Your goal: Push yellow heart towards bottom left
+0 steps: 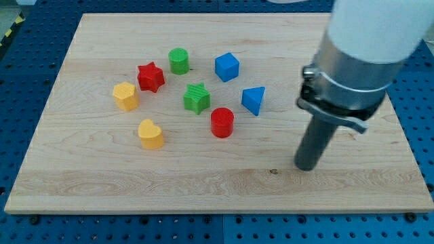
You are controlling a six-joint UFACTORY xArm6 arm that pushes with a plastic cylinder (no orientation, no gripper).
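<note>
The yellow heart (150,133) lies on the wooden board (102,183), left of centre. My tip (306,167) rests on the board far to the heart's right, below and right of the blue triangle (253,99). The tip touches no block. The red cylinder (222,123) stands between the heart and my tip.
A yellow hexagon (125,95) sits up and left of the heart. A red star (150,76), green cylinder (179,61), green star (196,98) and blue cube (227,67) lie above. The arm's white body (369,34) fills the view's top right.
</note>
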